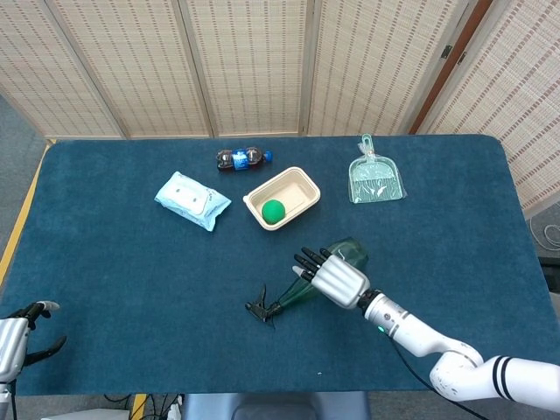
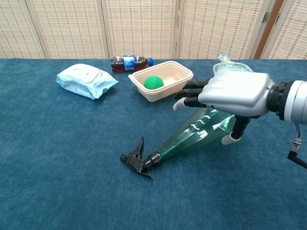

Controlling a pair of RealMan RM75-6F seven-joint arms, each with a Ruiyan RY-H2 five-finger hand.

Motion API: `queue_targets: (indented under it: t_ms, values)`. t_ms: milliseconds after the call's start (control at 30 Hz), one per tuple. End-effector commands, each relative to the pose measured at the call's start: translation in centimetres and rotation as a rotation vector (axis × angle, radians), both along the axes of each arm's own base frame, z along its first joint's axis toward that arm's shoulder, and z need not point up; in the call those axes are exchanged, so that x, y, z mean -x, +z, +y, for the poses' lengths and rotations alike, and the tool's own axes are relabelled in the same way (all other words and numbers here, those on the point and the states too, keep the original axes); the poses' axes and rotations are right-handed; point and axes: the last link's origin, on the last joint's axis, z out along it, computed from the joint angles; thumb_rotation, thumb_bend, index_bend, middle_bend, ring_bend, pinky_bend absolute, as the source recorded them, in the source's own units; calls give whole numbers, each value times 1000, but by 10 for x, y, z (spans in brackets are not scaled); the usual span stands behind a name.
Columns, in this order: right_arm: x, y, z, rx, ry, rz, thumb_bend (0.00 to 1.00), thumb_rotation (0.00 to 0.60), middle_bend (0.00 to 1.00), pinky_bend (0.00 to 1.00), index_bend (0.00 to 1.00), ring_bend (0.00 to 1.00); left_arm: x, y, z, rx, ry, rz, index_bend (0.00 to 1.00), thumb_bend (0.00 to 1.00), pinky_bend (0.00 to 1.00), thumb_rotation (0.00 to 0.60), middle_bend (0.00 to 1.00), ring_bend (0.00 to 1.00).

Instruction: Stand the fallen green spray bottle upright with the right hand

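The left hand (image 1: 10, 337) sat at the table's near left corner, fingers apart, holding nothing. The right hand (image 2: 233, 92) hovered palm-down over the bottle (image 2: 192, 137), fingers (image 2: 188, 92) spread, thumb down beside it, not gripping. The bottle lay on its side mid-table (image 1: 131, 262), nozzle toward the near edge. Farther back stood a tray (image 1: 282, 198).

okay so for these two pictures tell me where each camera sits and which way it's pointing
Head view: high above the near table edge, looking steeply down on the blue table; shows the right hand with its arm, and the left hand at the lower left corner.
Chest view: at chest height, well above the table, looking down at a slant toward the folding screens; only the right hand and forearm show.
Shared: right hand spread over the lying green spray bottle, the tray with a green ball, wipes pack, cola bottle.
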Motion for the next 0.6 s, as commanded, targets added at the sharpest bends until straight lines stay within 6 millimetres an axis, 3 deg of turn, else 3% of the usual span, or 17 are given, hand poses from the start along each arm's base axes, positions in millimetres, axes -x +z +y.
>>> queue_targets:
  t_ms: [33,600]
  values:
    - [-3,-6,-1,-6,14,9,0,600,103,267,164,49,1,0,-1,1,2,-1,366,157,685,600,458,539]
    - [-14,-32,-5,-61,27,37,0,600,175,267,192,55,8,0,-6,1,22,-10,367,157,685,600,458,539]
